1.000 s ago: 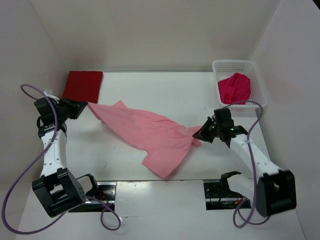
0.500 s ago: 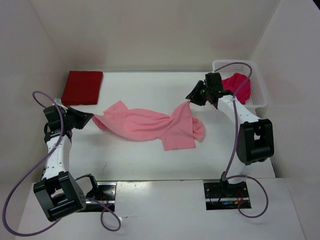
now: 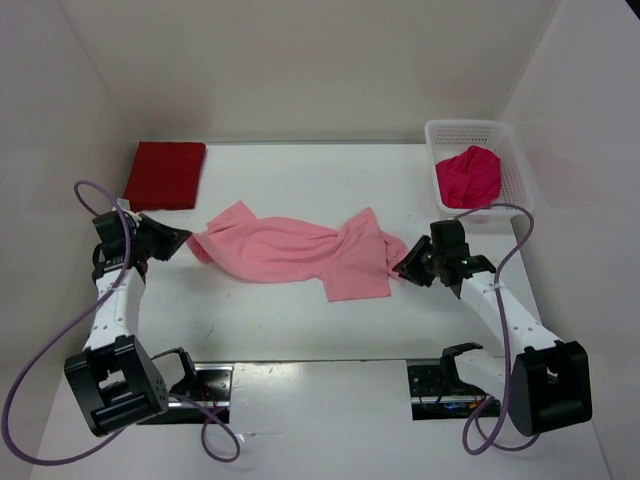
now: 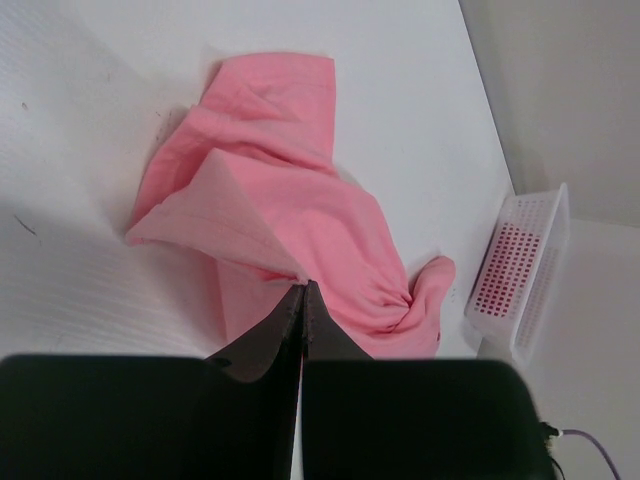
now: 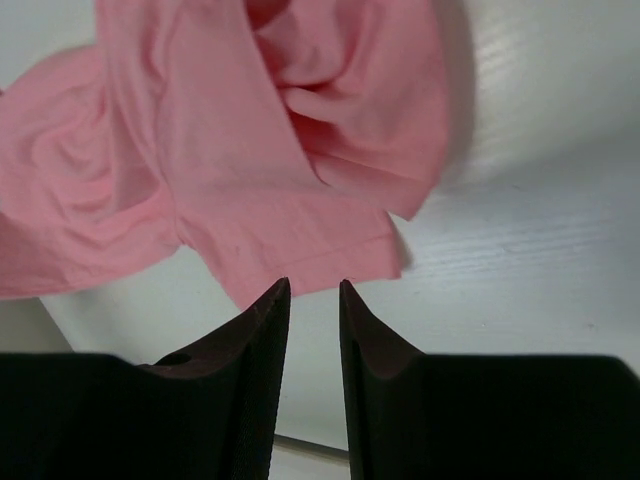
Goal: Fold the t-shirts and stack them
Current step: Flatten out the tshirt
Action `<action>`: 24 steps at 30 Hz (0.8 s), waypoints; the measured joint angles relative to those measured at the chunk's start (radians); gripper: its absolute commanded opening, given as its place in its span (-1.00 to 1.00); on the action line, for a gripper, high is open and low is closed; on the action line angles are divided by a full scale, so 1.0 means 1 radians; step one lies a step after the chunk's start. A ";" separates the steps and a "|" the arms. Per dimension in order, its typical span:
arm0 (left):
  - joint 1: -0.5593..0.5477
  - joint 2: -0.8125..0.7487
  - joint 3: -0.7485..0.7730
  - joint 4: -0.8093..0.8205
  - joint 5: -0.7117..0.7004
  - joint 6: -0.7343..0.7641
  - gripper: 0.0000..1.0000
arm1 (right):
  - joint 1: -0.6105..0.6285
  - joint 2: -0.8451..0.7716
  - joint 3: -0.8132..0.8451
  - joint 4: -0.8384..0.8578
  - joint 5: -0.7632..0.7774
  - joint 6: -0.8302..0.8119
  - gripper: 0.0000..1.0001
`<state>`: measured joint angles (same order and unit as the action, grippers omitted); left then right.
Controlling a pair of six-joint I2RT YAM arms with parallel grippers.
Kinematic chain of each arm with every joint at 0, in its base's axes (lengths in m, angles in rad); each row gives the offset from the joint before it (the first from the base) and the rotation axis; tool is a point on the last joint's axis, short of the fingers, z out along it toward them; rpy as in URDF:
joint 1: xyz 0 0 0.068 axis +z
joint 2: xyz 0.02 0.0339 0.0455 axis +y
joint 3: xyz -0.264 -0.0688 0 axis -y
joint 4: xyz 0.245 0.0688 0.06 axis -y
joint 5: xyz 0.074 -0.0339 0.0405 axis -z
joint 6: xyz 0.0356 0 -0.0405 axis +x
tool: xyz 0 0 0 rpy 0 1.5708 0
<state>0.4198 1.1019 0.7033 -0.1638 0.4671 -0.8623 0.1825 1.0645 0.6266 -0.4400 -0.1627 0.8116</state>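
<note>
Since half a second ago right end effector (image 3: 401,270) back from basket (image 3: 518,170) to 4 o'clock, fingers apart, just off pink shirt (image 3: 290,250), left end effector (image 3: 184,238) clamped on its 9 o'clock corner, shirt rumpled, stretched across counter (image 3: 300,330)

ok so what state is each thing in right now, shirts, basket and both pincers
light pink t-shirt, unfolded and rumpled on the table, left end pinched
dark red t-shirt, folded flat at the far left
magenta t-shirt, bunched up in the white basket
white basket, upright, holding that one shirt
left pincer, shut on the light pink t-shirt
right pincer, open, empty, at the light pink t-shirt's right hem
</note>
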 measured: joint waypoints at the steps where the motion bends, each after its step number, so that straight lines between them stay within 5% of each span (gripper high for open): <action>1: 0.000 0.016 0.006 0.001 0.000 0.000 -1.00 | 0.000 0.005 -0.012 -0.010 -0.002 0.017 -0.37; 24: -0.022 0.263 0.124 0.143 0.009 -0.032 -1.00 | 0.087 0.150 -0.156 0.095 0.049 0.229 -0.29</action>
<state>0.3981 1.3651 0.8268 -0.0212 0.4763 -0.8948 0.2699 1.2140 0.4709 -0.3447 -0.1135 1.0405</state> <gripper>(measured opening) 0.001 0.363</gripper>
